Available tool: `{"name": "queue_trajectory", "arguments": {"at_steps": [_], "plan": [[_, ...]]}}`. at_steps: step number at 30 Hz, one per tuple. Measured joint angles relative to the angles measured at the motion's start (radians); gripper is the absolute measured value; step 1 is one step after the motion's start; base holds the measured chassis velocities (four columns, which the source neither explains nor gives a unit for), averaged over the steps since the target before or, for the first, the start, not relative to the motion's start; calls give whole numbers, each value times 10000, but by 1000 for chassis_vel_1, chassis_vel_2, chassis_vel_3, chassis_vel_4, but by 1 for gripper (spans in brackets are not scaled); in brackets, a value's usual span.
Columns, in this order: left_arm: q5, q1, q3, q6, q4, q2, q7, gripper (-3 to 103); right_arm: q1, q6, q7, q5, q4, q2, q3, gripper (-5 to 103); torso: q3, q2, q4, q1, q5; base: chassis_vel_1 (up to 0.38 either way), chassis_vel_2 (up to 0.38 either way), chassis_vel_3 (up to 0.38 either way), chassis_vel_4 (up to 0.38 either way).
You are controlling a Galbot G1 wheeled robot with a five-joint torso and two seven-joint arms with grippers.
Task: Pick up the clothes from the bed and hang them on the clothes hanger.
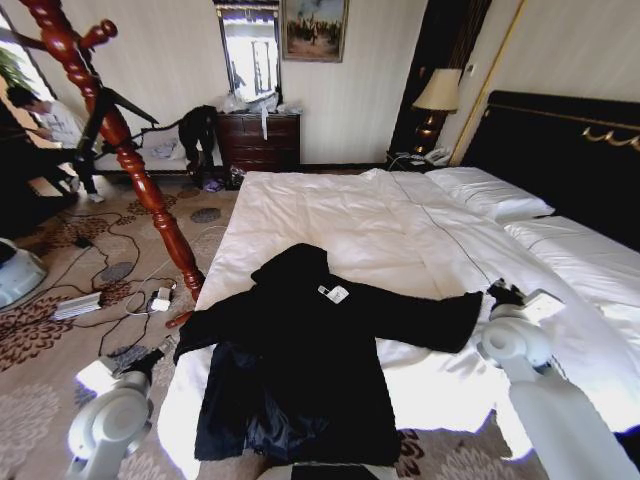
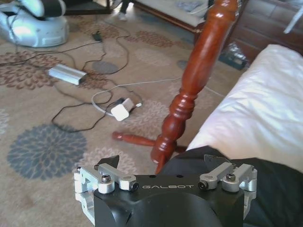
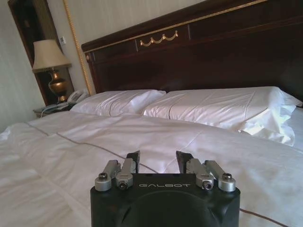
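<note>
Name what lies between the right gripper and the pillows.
Only bare white duvet on the bed lies between the right gripper and the pillows, as the right wrist view shows.

Black coat (image 1: 300, 370) with a white tag (image 1: 335, 294) on the bed's (image 1: 330, 215) plain white duvet; glossy reddish-brown coat stand (image 1: 120, 135); beige carpet (image 2: 42, 146) with grey flowers.

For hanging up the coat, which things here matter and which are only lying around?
Matter:
black coat
bed
wooden coat stand
left gripper, open
right gripper, open

Lying around:
cables
white power adapter
table lamp
dresser
</note>
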Motion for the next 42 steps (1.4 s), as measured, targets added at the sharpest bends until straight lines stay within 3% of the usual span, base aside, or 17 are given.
{"name": "queue_trajectory", "arguments": {"at_steps": [3, 6, 8, 10, 11, 13, 14, 15, 18, 22, 24, 25, 27, 30, 36, 40, 42], "plan": [[-496, -59, -152, -93, -378, 511, 267, 100, -85, 236, -1, 463, 563, -37, 170, 58, 0, 1, 0, -1, -3, 0, 0, 0, 0], [-733, -249, -253, -434, -535, 1001, 747, 100, -88, 315, -11, 1069, 1135, -68, 184, 64, -1, 1, 0, 0, -5, 0, 0, 0, 0], [-1158, -723, -440, -977, -619, 1903, 1327, 100, 43, 432, -36, 2357, 1941, -41, 210, 74, 0, 1, 1, 0, -6, 0, 0, 0, 0], [-1276, -902, -497, -1097, -599, 2190, 1429, 100, 76, 460, -64, 2604, 2124, -18, 213, 74, 0, 1, 4, 0, -7, 0, 0, 0, 0], [-1506, -1548, -596, -1404, -330, 3185, 1608, 100, 105, 556, -284, 2851, 2466, 61, 191, 85, 0, 0, 1, 0, -10, 0, 0, 0, 0], [-1554, -2374, -524, -1637, 132, 4388, 1802, 100, 45, 663, -615, 2576, 2613, 137, 102, 90, 0, 0, -1, 0, -7, 0, 0, 0, 0], [-1554, -2374, -524, -1637, 132, 4388, 1802, 100, 45, 663, -615, 2576, 2613, 137, 102, 90, 0, 0, -1, 0, -7, 0, 0, 0, 0], [-1570, -2903, -379, -1717, 363, 4994, 1897, 100, -10, 709, -766, 2387, 2647, 175, 53, 95, 1, 0, -3, 0, -1, 0, 0, 0, 0], [-1993, -4955, 684, -1618, 1013, 6639, 1852, 100, -310, 739, -954, 2080, 2793, 303, 61, 100, 0, -1, 0, 0, 1, 0, 0, 0, 0], [-2417, -6931, 1628, -1212, 1720, 7786, 1763, 100, -380, 716, -965, 1928, 2881, 456, -106, 100, 2, 0, -20, 1, -12, 0, 0, 0, 0], [-2463, -7925, 2017, -1070, 2345, 8494, 1948, 100, -149, 677, -965, 1858, 2780, 566, -518, 100, 1, -1, 10, 1, 12, 0, 0, 0, 0], [-2463, -7925, 2017, -1070, 2345, 8494, 1948, 100, -149, 677, -965, 1858, 2780, 566, -518, 100, 1, -1, 10, 1, 12, 0, 0, 0, 0], [-2442, -8752, 2570, -1226, 3205, 9011, 2853, 100, -153, 630, -945, 1787, 2767, 648, -670, 100, 1, 0, 10, 1, -14, 0, 0, 0, 0], [-2358, -9419, 3272, -1471, 4018, 9333, 3737, 100, -212, 589, -905, 1728, 2731, 683, -729, 100, 0, 0, 3, 0, -2, 0, 0, 0, 0], [-2388, -10121, 4154, -1989, 4920, 8895, 4190, 100, -222, 568, -865, 1666, 2636, 716, -778, 100, 1, 0, 0, 0, -3, 0, 0, 0, 0], [-2440, -10531, 5012, -2583, 5165, 7762, 4043, 100, -197, 555, -822, 1633, 2556, 778, -878, 100, -1, 1, 8, -2, -2, 0, 0, 0, 0], [-1815, -11226, 6229, -3127, 5705, 6787, 4076, 100, -170, 549, -810, 1478, 2434, 884, -1011, 100, 1, 0, -8, -1, -9, 0, 0, 0, 0]]}}
